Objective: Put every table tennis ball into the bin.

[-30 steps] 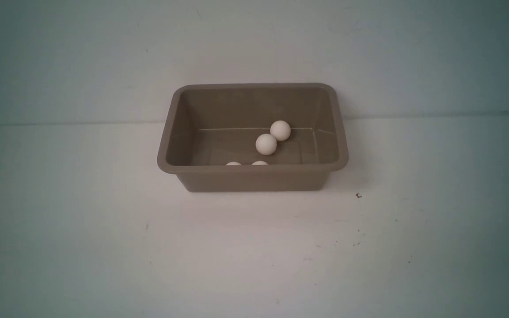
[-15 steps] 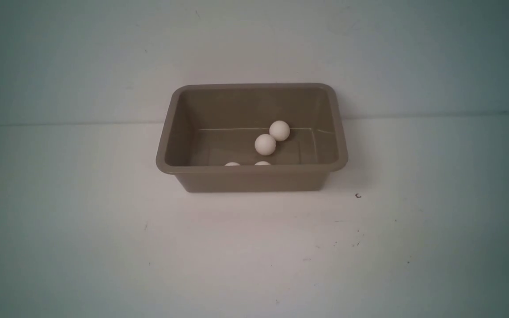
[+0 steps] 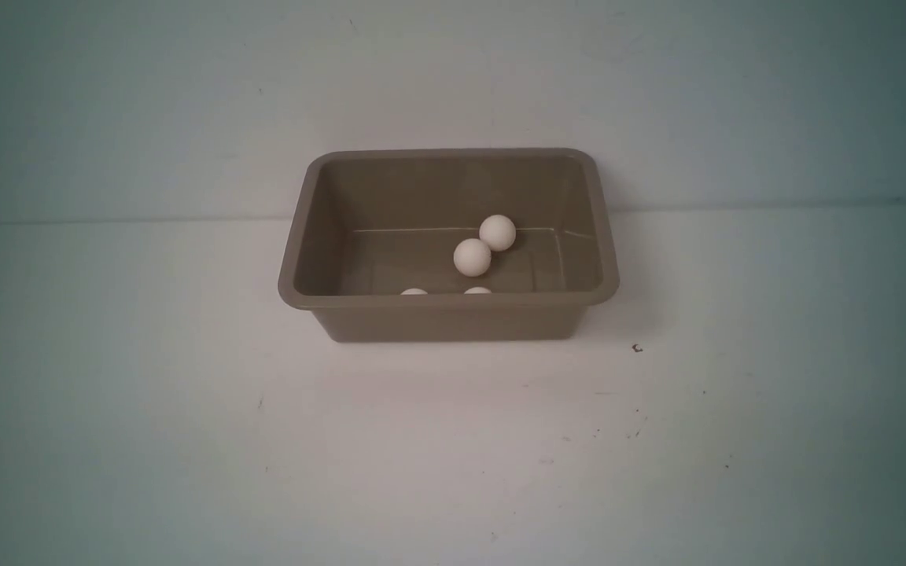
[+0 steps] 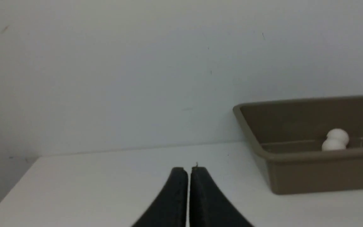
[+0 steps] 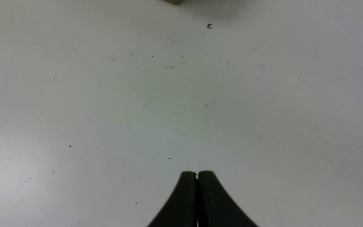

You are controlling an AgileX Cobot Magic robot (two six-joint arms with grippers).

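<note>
The tan-brown bin [image 3: 300, 236] stands at the middle of the white table against the back wall. Inside it lie two table tennis balls in full sight, one [image 3: 473, 257] touching another [image 3: 498, 233] behind it. The tops of two more balls [image 3: 414, 292] [image 3: 478, 290] peek over the bin's near rim. Neither arm shows in the front view. My left gripper [image 4: 189, 170] is shut and empty over the table, with the bin [image 4: 310, 176] and two balls [image 4: 336, 140] off to one side. My right gripper [image 5: 197, 173] is shut and empty above bare table.
A small dark C-shaped speck [image 3: 638, 348] lies on the table right of the bin, also seen as a speck [image 5: 209, 26] in the right wrist view. The bin's corner [image 5: 173, 1] just shows at that view's edge. The wall rises close behind the bin.
One of the half-hidden balls at the bin's near wall has rolled slightly to the right. The other balls and the bin stay put.
</note>
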